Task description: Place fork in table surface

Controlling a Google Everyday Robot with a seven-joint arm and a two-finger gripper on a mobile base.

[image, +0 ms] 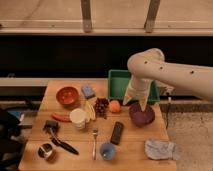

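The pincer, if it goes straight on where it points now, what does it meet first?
Probably the purple bowl: the pincer hangs just above it, pointing down. Depth is unclear.

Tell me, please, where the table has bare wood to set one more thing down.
The widest bare patch of the table surface lies between the black remote, the purple bowl and the grey cloth. The middle, around the grapes, the orange and the white cup, is crowded. The gripper hangs over the purple bowl.
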